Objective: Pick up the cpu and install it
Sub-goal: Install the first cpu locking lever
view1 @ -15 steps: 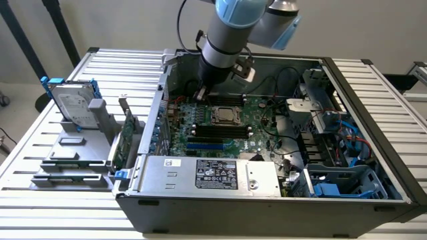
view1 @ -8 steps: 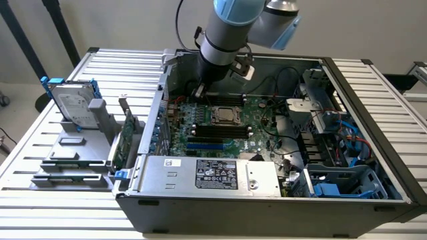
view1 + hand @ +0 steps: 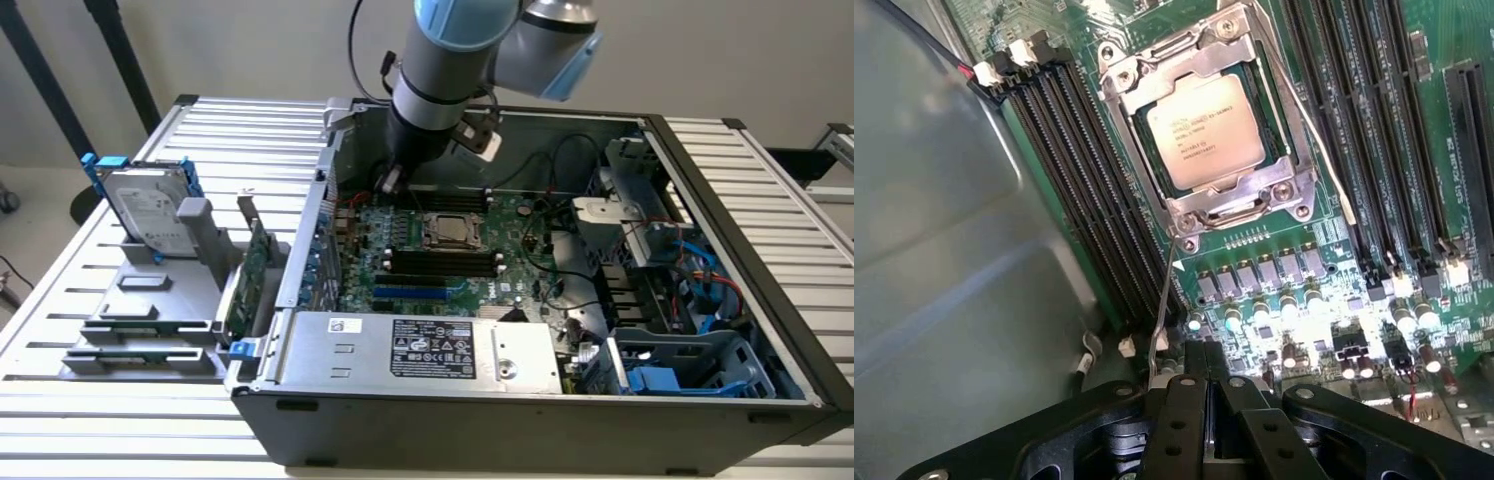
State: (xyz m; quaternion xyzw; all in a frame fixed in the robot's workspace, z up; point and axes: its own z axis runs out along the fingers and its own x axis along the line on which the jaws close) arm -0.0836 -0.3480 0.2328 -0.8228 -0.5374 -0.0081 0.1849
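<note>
One open case (image 3: 534,425) sits on the slatted surface (image 3: 67,425). Outside the case, on the exterior view's left, a grey rack (image 3: 147,325) holds a drive (image 3: 140,205) with blue rails standing upright. Closer to the case, the rack also holds a green card (image 3: 240,295) on edge.

Inside the case, the arm (image 3: 441,60) reaches down over the left part of the board (image 3: 514,215). The tool (image 3: 391,183) hangs just above the board with its jaws pressed together, gripping nothing.

The cpu (image 3: 447,232) lies flat in its socket near the middle of the case, close to the tool but not touching it. The wrist view shows the tool (image 3: 1206,380) apart from the cpu (image 3: 1204,130). A metal frame (image 3: 1184,62) sits around the cpu's silvery top, and black slots (image 3: 1084,170) run along both sides of the socket.

A labelled supply (image 3: 427,350) fills the case's front edge below the board, and blue cables (image 3: 701,270) run through the case's right part.
</note>
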